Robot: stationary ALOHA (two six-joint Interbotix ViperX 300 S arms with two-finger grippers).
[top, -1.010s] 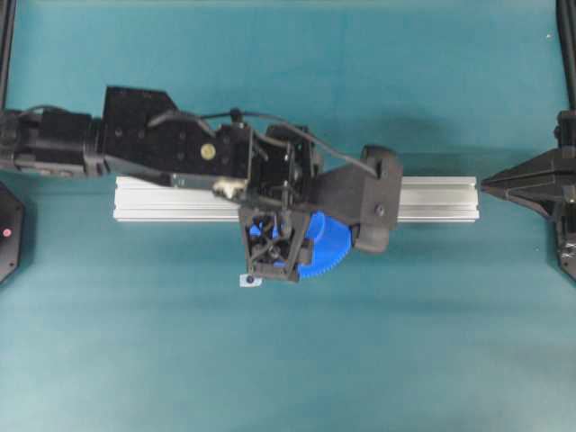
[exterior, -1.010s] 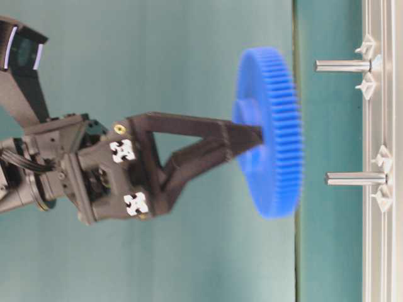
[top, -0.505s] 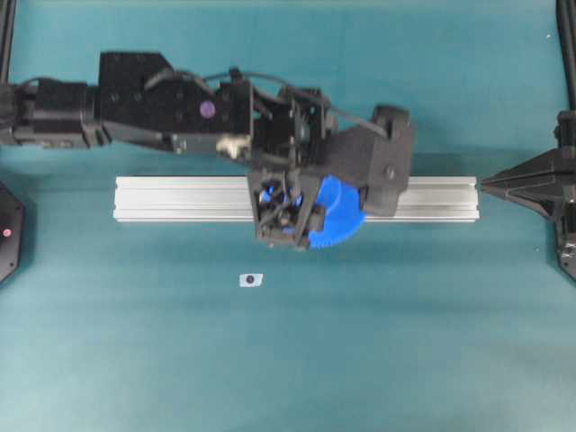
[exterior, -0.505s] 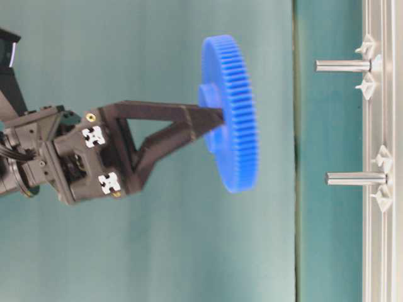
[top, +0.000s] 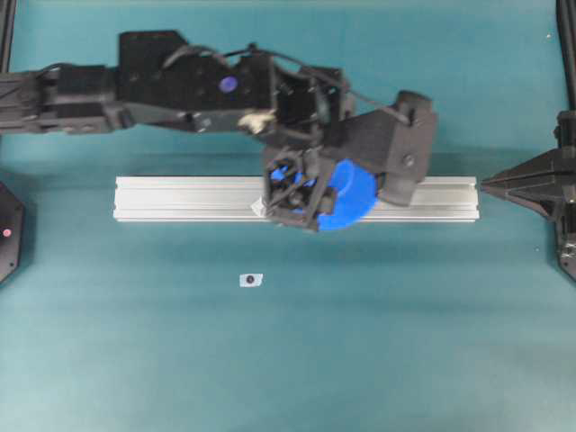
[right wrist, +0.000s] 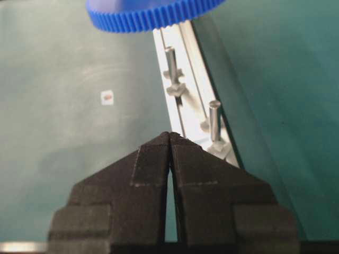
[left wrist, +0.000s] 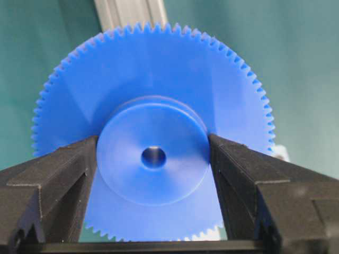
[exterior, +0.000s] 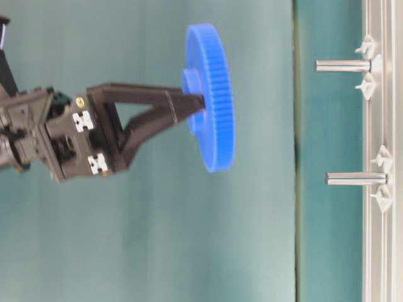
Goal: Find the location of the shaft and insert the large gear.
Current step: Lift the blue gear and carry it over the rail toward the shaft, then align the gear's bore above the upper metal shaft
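Observation:
The large gear [left wrist: 153,79], a bright blue toothed disc, is held by its raised hub between the fingers [left wrist: 69,174] of my left gripper [left wrist: 153,159]. In the overhead view the large gear [top: 353,200] hangs over the aluminium rail [top: 180,198], under the left gripper [top: 295,193]. Two pale upright pegs stand on the rail, one shaft [exterior: 343,65] and a second shaft [exterior: 356,178]. The large gear [exterior: 211,94] is well clear of both tips, face towards them. My right gripper [right wrist: 169,135] is shut and empty at the rail's right end [top: 490,186].
A small white tab with a dark centre [top: 249,280] lies on the teal mat in front of the rail. Clear diamond tabs flank each peg [right wrist: 177,87]. A dark fixture [top: 7,234] sits at the left edge.
The left gripper has carried the gear from over the rail's front edge to over the rail and slightly right. It has also risen farther from the peg tips. The right gripper is still.

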